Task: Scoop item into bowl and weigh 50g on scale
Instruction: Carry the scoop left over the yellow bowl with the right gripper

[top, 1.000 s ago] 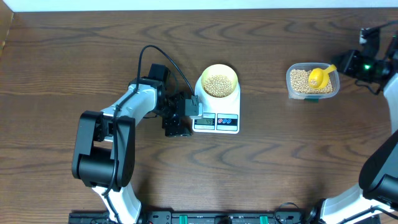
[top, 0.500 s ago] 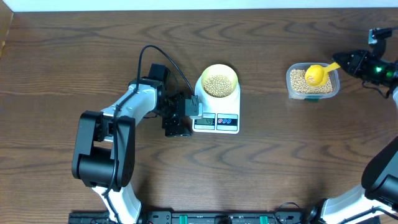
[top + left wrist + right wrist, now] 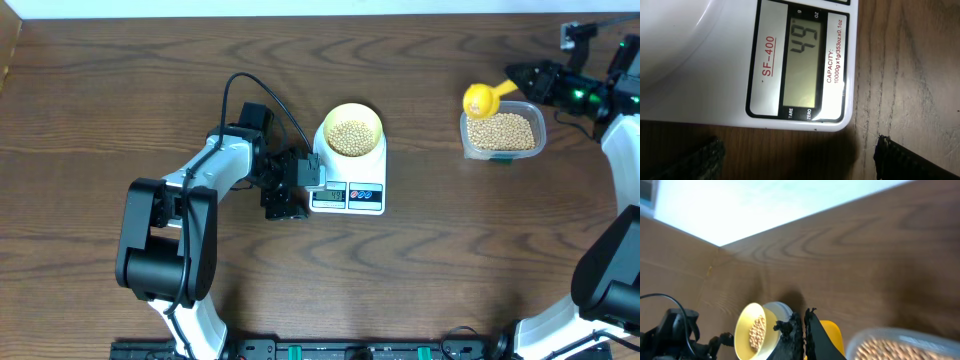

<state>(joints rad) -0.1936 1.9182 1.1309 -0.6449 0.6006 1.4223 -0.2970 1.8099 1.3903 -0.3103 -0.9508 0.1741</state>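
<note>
Overhead: right gripper is clenched on the yellow plastic scoop, cup end ahead of its tips at the clear plastic tub's far corner; load unclear. The pale yellow-green round bowl of tan beans sits on the white rectangular digital scale, just beside the released, empty left gripper.
Left wrist only: LCD display reads 49, so tip in single beans.
Right wrist: shows the pinched fingers.

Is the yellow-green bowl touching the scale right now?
Touching. The overhead view shows the bowl sitting on the scale, and the left wrist view shows its display reading 49.
</note>
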